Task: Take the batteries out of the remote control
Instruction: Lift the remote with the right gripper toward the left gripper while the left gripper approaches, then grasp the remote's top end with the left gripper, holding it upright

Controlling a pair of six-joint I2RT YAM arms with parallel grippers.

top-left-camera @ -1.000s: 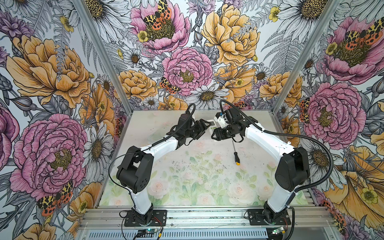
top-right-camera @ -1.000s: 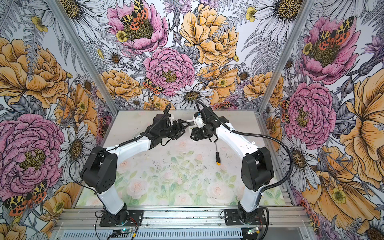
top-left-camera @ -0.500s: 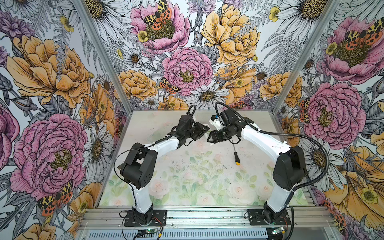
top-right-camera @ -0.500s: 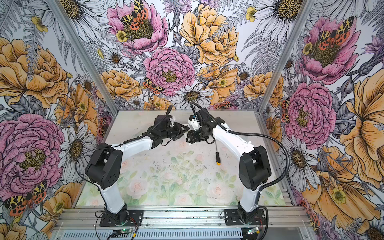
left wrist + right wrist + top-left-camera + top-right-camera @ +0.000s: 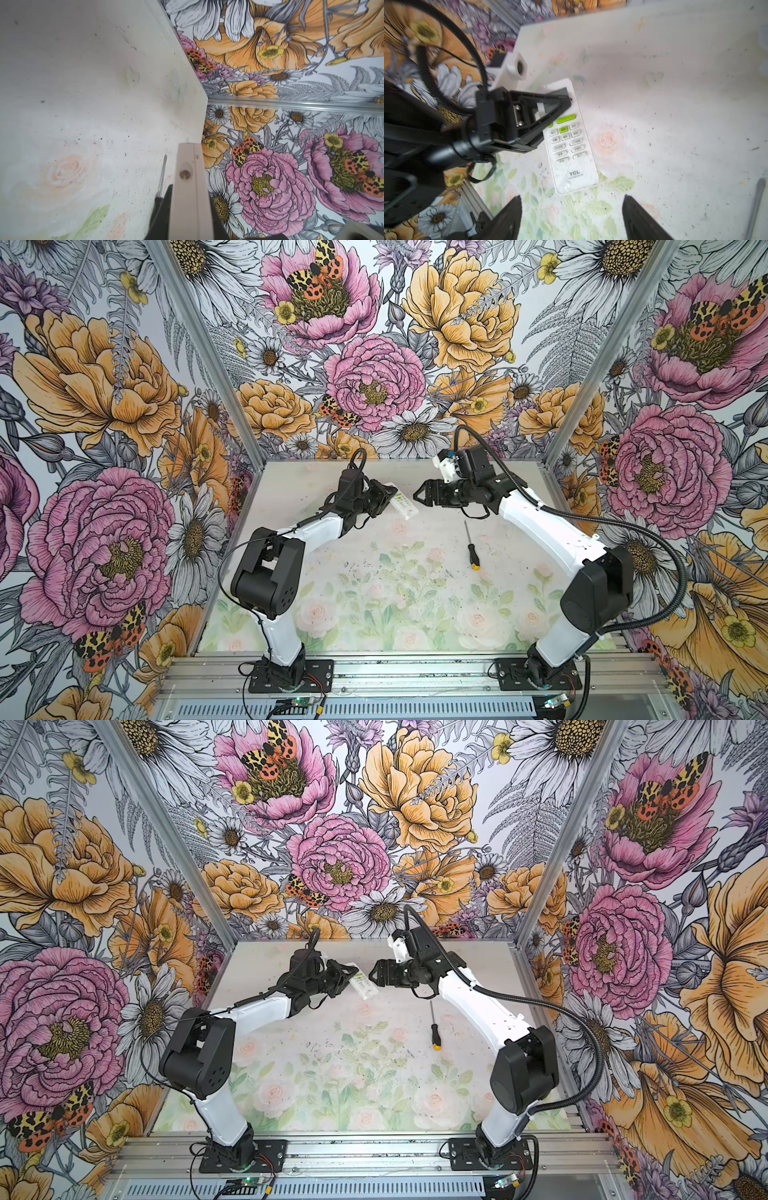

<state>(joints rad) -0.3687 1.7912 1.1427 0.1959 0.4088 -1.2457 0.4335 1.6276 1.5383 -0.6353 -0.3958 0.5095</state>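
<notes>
Pinching remote control [image 5: 572, 158], left fingers [image 5: 562, 101].

Tallied by kind, across every view.
Counted one remote [image 5: 402, 505], one screwdriver [image 5: 471, 544] and one table [image 5: 374, 614] in both top views. Counted two arms there, a left arm [image 5: 316, 531] and a right arm [image 5: 540, 526], on two base plates [image 5: 291, 674], one apiece. Counted two grippers, one per arm: the left gripper [image 5: 386, 492] and the right gripper [image 5: 417, 495]. Made out two dark fingers [image 5: 508, 220] on the right gripper in the right wrist view, and two more, one on each side of the remote, in the left wrist view. Met that single remote and single screwdriver again in both wrist views.
</notes>
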